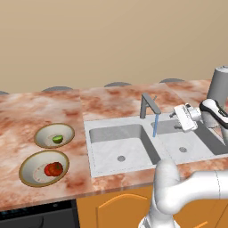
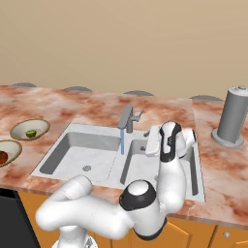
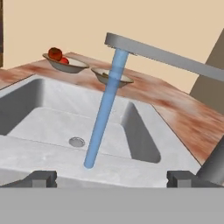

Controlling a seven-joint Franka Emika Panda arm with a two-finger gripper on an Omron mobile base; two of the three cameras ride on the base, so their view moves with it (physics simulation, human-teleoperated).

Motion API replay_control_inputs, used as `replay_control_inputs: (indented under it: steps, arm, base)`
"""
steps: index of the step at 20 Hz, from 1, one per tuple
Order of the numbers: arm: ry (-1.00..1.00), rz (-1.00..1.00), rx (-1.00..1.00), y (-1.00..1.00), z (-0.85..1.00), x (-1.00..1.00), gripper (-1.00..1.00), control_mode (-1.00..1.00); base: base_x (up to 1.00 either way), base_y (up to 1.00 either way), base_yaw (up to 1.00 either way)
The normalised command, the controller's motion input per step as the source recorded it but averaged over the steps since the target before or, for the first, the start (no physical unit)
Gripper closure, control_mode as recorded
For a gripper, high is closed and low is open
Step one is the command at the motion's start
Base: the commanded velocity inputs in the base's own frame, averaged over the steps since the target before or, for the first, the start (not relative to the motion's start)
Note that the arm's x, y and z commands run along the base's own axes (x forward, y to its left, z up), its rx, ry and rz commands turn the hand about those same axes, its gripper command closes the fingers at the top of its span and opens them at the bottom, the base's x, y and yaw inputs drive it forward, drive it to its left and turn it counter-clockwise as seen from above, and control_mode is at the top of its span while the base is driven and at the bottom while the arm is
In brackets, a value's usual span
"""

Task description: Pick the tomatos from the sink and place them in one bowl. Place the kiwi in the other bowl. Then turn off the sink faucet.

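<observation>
Red tomatoes (image 1: 53, 169) fill the nearer bowl (image 1: 30, 173) left of the sink (image 1: 102, 133); the kiwi (image 1: 57, 139) lies in the farther bowl (image 1: 44, 135). The gripper (image 1: 181, 119), jaws spread and empty, hovers over the sink's right basin beside the running faucet (image 1: 149, 106).

Kitchen: marble counter (image 1: 40, 111), double sink (image 1: 133, 142), running faucet (image 1: 149, 106).

Plain beige wall (image 1: 111, 40) behind a reddish marble countertop (image 1: 44, 111) (seam lines visible); orange cabinet doors (image 1: 116, 207) below; grey cylindrical canister (image 2: 233, 116) stands at right.
</observation>
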Motion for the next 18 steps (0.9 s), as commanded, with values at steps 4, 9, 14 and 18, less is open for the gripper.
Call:
replay_control_inputs:
  steps: [4, 9, 14, 18]
  arm:
    - [-0.02, 0.00, 0.00, 0.00, 0.00, 0.44, -1.00, -1.00]
    - [0.00, -0.01, 0.02, 0.00, 0.00, 0.40, -1.00, -1.00]
    - [0.02, -0.04, 0.09, 0.00, -0.02, 0.47, -1.00, -1.00]
    - [0.09, -0.04, 0.08, 0.00, -0.04, 0.55, -1.00, -1.00]
  base:
    - [0.00, 0.00, 0.00]
    - [0.00, 0.00, 0.00]
    - [0.00, 0.00, 0.00]
    - [0.00, 0.00, 0.00]
